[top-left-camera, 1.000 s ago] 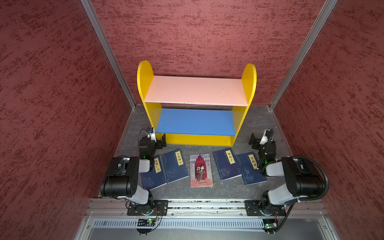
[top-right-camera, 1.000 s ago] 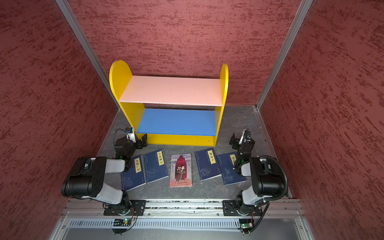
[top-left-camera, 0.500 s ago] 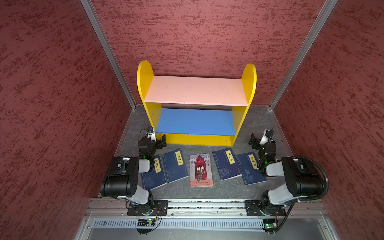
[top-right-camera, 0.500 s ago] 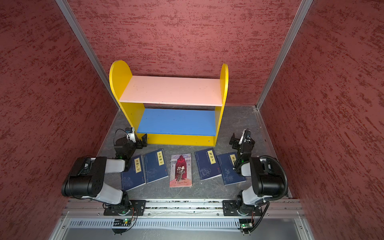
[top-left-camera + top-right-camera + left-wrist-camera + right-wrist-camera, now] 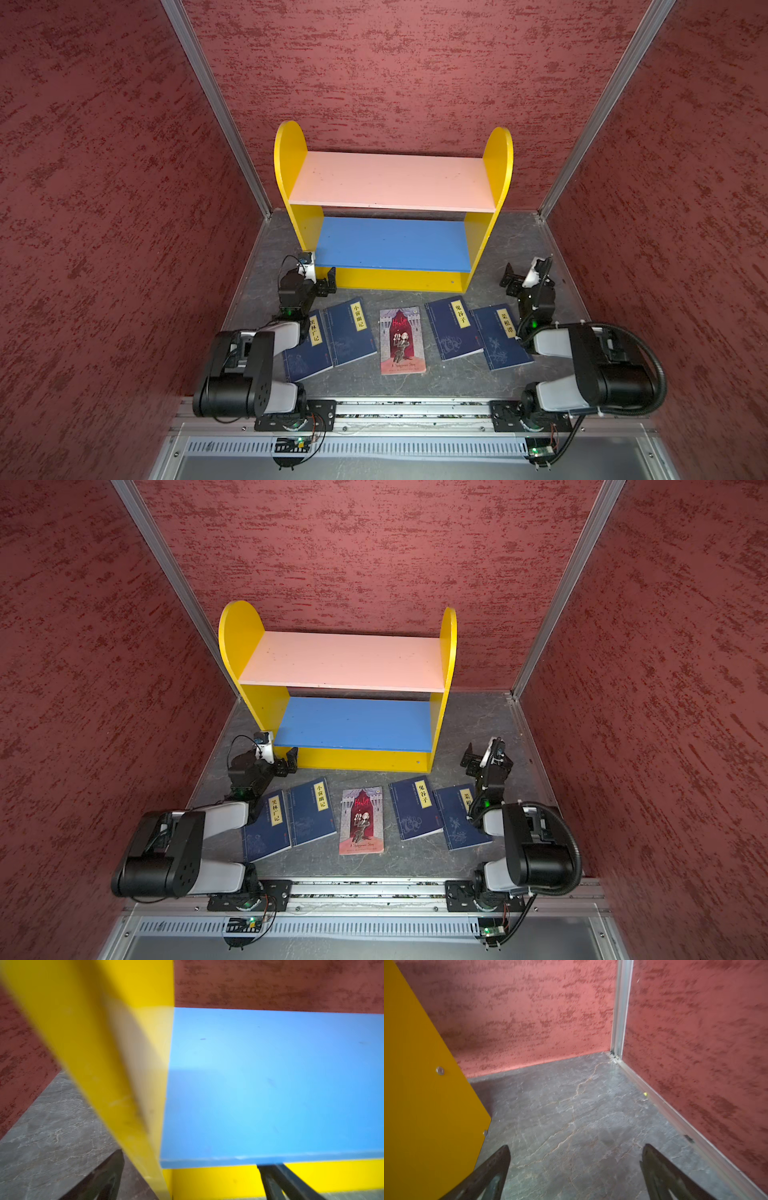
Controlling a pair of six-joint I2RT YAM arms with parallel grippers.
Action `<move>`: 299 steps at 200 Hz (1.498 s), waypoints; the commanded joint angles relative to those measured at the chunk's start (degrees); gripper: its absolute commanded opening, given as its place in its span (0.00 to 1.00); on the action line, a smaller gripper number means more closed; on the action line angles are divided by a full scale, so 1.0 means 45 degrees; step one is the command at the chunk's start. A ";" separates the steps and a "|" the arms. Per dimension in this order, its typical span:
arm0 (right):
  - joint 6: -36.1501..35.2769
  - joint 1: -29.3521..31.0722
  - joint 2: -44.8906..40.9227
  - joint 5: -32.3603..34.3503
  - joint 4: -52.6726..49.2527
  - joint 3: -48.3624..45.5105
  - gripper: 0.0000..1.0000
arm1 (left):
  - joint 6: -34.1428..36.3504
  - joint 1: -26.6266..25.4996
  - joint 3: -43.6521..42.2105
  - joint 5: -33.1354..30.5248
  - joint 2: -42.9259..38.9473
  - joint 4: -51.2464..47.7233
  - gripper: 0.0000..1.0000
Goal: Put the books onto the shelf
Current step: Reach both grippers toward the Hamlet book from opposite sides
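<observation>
No book has moved in the last second: the four navy paperbacks with yellow labels [image 5: 349,332] and the red illustrated paperback [image 5: 402,340] still lie flat in a row on the grey marbled floor [image 5: 457,384]. Just beyond them, my left gripper [image 5: 190,1160] and right gripper [image 5: 576,1153] are rising slightly with jaws spread wide and empty. They flank the yellow-sided two-tier wooden shelf [image 5: 496,174], whose boards are bare, so I judge the task not yet begun.

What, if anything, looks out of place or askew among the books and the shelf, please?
Nothing looks damaged or spilled. The four navy books lie fanned at slight angles, each pair overlapping at an edge, either side of the straight red Hamlet book, all on the floor before the bare shelf.
</observation>
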 commanded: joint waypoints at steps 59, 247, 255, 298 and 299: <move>0.3468 0.0174 -0.5515 0.2577 -1.2294 0.4160 0.99 | 0.1256 -0.1446 0.4273 0.3239 -0.4021 -1.3741 0.99; 0.9294 1.1048 -0.6236 -0.2416 -2.0037 0.5752 0.99 | -0.4475 -0.6957 0.6881 0.5275 -0.3012 -1.7591 0.99; 0.9492 1.1560 -0.5957 -0.2512 -1.9597 0.5556 0.99 | -0.5114 -0.6966 0.6642 0.5256 -0.2857 -1.7367 0.99; 1.0131 1.2911 -0.3783 -0.3340 -1.6495 0.4716 0.99 | -0.6785 -0.6775 0.5667 0.5190 -0.2125 -1.5516 0.99; 1.0121 1.2930 -0.3708 -0.3344 -1.6473 0.4731 0.99 | -0.6800 -0.6763 0.5662 0.5202 -0.2105 -1.5505 0.99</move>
